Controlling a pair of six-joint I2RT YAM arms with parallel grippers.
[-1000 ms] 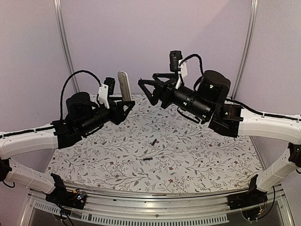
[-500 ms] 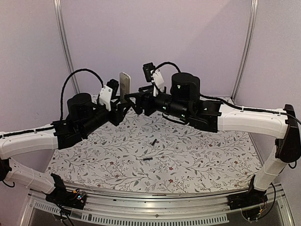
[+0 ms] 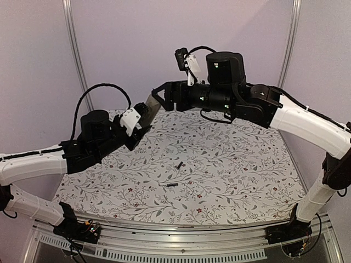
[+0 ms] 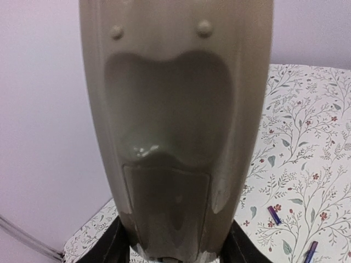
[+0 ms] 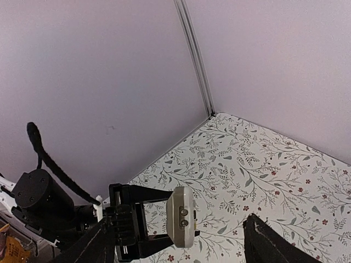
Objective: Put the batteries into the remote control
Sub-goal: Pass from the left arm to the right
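Observation:
The remote control [image 3: 150,105] is held by its lower end in my shut left gripper [image 3: 141,121], above the back left of the table, tilted up to the right. Its grey-tan back [image 4: 175,126] fills the left wrist view, between the black fingers [image 4: 109,247]. My right gripper [image 3: 159,97] is open, just beyond the remote's top end and apart from it. In the right wrist view the remote's end [image 5: 182,216] shows between my open fingers [image 5: 266,241]. Two dark batteries [image 3: 179,164] [image 3: 171,186] lie on the cloth mid-table, and also show in the left wrist view [image 4: 274,215] [image 4: 311,251].
A floral cloth [image 3: 236,170] covers the table. Purple walls with metal posts [image 3: 74,49] close in the back and sides. The right arm [image 3: 307,120] arches over the right half of the table.
The remote has gone from upright to tilted right and lower. My right arm has moved, and its open gripper now sits by the remote's top end.

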